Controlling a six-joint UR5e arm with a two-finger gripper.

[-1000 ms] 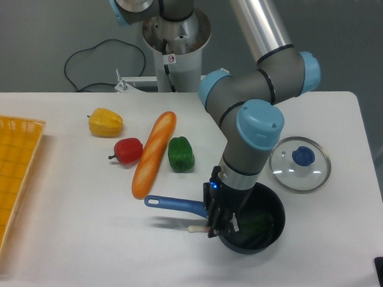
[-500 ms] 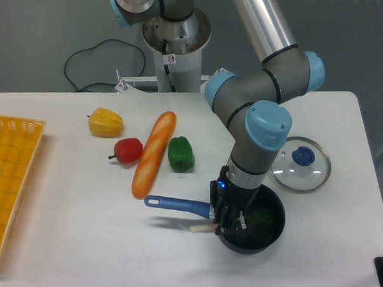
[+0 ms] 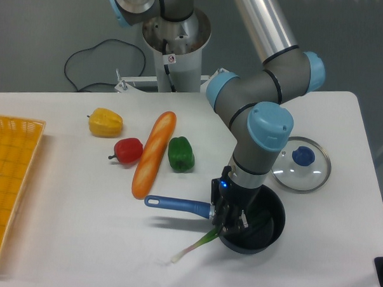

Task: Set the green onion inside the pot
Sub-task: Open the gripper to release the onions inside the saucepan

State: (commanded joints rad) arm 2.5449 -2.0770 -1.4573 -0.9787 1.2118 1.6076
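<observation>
The black pot (image 3: pixel 275 231) with its blue handle (image 3: pixel 176 204) stands at the front right of the table. My gripper (image 3: pixel 231 225) points down over the pot's left rim, and its fingers look parted. The green onion (image 3: pixel 196 245) lies slanted across that rim. Its white bulb end rests on the table to the front left of the pot. Its green leaves run up under the gripper into the pot, where they are mostly hidden.
A glass lid with a blue knob (image 3: pixel 300 163) lies just behind the pot on the right. A green pepper (image 3: pixel 181 154), a long bread loaf (image 3: pixel 154 154), a red pepper (image 3: pixel 128 150) and a yellow pepper (image 3: pixel 106 122) lie at mid-table. A yellow basket (image 3: pixel 5 186) is at the left edge.
The onion was held level at the pot's left rim. Now its white end has dropped to the table and it lies slanted. The gripper has shifted slightly right over the pot.
</observation>
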